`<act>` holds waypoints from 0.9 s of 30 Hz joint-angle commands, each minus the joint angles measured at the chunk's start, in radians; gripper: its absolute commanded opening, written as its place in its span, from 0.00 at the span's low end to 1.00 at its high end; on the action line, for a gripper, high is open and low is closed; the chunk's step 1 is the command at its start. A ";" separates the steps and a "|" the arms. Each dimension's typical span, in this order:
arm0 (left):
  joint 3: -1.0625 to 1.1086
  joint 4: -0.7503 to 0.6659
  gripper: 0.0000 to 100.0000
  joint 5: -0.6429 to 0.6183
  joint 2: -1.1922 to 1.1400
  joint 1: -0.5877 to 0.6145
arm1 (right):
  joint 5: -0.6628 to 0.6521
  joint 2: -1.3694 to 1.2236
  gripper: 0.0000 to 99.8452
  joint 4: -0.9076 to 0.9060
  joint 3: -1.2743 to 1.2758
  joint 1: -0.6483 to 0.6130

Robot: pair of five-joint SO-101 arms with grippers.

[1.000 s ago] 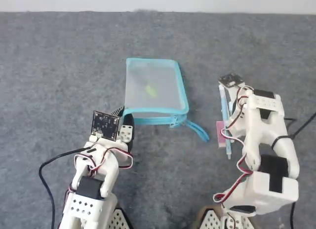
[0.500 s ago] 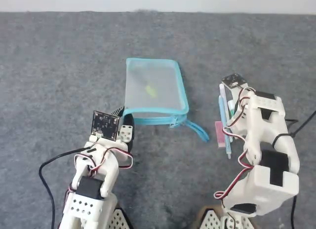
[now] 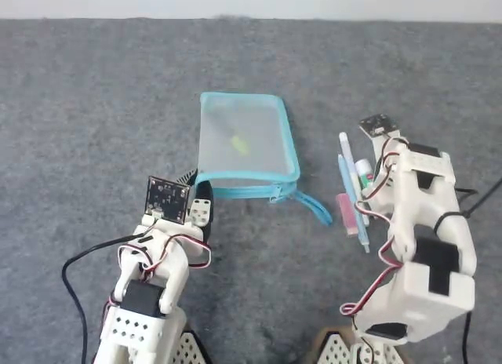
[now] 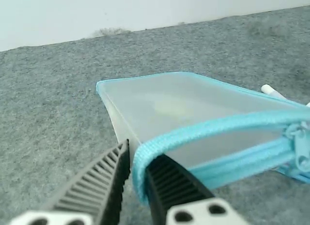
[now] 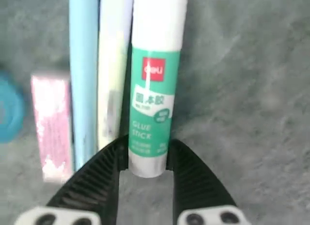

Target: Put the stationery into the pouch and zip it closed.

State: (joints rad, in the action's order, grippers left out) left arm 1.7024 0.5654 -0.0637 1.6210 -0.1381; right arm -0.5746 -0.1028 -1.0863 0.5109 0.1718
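**High view.** The pouch (image 3: 247, 144) lies flat at mid-table on the grey cloth (image 3: 94, 105), with the left gripper (image 3: 201, 190) at its near corner. The stationery lies in a tight row well to the pouch's right, at the right gripper (image 3: 369, 182). It consists of a glue stick (image 3: 362, 172), a blue pen (image 3: 351, 201), a pale pen (image 3: 345, 154) and a pink eraser (image 3: 345, 215). The items are packed closely, so lifting one may drag its neighbours.

**Left wrist view.** The left gripper (image 4: 138, 159) is pinched on the pouch's teal zip edge (image 4: 203, 130) and holds it raised. The pouch wall is frosted, flexible plastic and the edge is woven tape. The hold takes in little of the tape. If the tape slips, the mouth is likely to sag and block entry.

**Right wrist view.** The right gripper (image 5: 147, 157) has its ribbed jaws pressed against the very end of the glue stick (image 5: 152, 89). The stick is a smooth, hard cylinder, so with so little of it held it may swing or squirt out when lifted. The pale pen (image 5: 112, 79) touches the stick, the blue pen (image 5: 83, 65) lies beside it, and the soft, blocky pink eraser (image 5: 51, 123) lies beyond. The left-hand jaw sits against the pale pen and may nudge it.
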 commanded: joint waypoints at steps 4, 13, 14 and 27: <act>-0.012 -0.031 0.01 0.012 0.012 -0.003 | 0.017 0.383 0.01 -0.223 -0.014 -0.019; -0.012 -0.029 0.01 0.012 0.012 -0.003 | 0.009 0.839 0.01 -0.509 -0.014 -0.120; -0.012 -0.029 0.01 0.012 0.012 -0.003 | 0.008 0.874 0.01 -0.539 -0.014 -0.173; -0.012 -0.029 0.01 0.012 0.012 -0.003 | 0.137 0.891 0.01 -0.610 -0.015 -0.765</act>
State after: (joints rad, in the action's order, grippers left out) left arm 1.7024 0.5654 -0.0637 1.6210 -0.1381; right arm -0.4887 0.8408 -1.7308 0.5125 -0.5386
